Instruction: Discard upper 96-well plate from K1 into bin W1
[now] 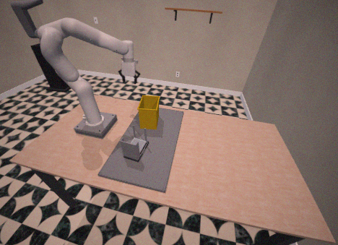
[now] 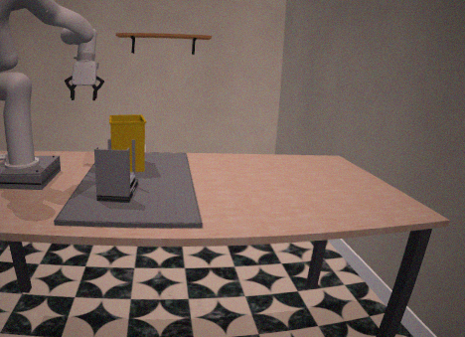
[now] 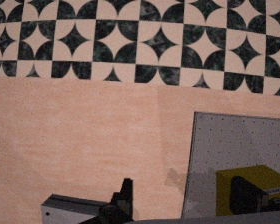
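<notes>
On the grey mat (image 1: 159, 164) of the surface (image 1: 231, 153) we see the yellow bin (image 1: 149, 112) upright and the grey rack (image 1: 133, 147) just beside it, plates inside. Our claw (image 1: 129, 78) hangs high above, fingers wide, holding nothing.

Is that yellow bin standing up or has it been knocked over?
Upright. The yellow bin stands on the grey mat with its open mouth facing up.

I'm seeing the mat (image 1: 159, 164) lying on the table (image 1: 231, 157) toward its left edge; on it, bin W1 (image 1: 148, 112) is standing behind rack K1 (image 1: 132, 147), the arm's base (image 1: 108, 125) sitting left of both.
</notes>
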Motion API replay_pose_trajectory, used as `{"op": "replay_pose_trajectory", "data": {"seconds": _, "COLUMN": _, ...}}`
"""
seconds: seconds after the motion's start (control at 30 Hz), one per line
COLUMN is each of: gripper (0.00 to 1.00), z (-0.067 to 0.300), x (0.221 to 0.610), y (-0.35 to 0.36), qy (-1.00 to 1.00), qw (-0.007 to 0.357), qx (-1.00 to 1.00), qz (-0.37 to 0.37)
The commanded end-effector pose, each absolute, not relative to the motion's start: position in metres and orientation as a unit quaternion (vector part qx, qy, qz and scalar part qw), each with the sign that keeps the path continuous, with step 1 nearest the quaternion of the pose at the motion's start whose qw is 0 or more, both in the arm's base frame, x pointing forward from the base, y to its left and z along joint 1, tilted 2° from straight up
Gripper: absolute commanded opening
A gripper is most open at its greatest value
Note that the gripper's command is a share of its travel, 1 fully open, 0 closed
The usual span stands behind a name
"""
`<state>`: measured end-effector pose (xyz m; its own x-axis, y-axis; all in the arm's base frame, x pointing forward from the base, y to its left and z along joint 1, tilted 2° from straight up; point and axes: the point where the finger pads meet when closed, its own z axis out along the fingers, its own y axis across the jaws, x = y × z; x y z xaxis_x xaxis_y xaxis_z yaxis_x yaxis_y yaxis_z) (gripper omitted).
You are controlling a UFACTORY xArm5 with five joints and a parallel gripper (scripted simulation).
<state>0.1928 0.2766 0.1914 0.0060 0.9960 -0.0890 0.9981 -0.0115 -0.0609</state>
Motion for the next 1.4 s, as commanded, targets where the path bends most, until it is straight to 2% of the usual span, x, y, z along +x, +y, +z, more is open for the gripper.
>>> {"op": "replay_pose_trajectory", "data": {"seconds": 0.0, "gripper": 1.00, "z": 0.193, "x": 0.193, "y": 0.277, "qy": 0.703, "qw": 0.009, "qx": 0.709, "qz": -0.051}}
{"op": "replay_pose_trajectory", "data": {"seconds": 0.53, "gripper": 1.00, "z": 0.193, "x": 0.193, "y": 0.277, "qy": 0.703, "qw": 0.009, "qx": 0.709, "qz": -0.051}}
{"op": "replay_pose_trajectory", "data": {"seconds": 0.93, "gripper": 1.00, "z": 0.203, "x": 0.240, "y": 0.253, "qy": 0.605, "qw": 0.007, "qx": 0.795, "qz": -0.041}}
{"op": "replay_pose_trajectory", "data": {"seconds": 1.37, "gripper": 1.00, "z": 0.210, "x": 0.274, "y": 0.228, "qy": 0.524, "qw": 0.005, "qx": 0.851, "qz": -0.035}}
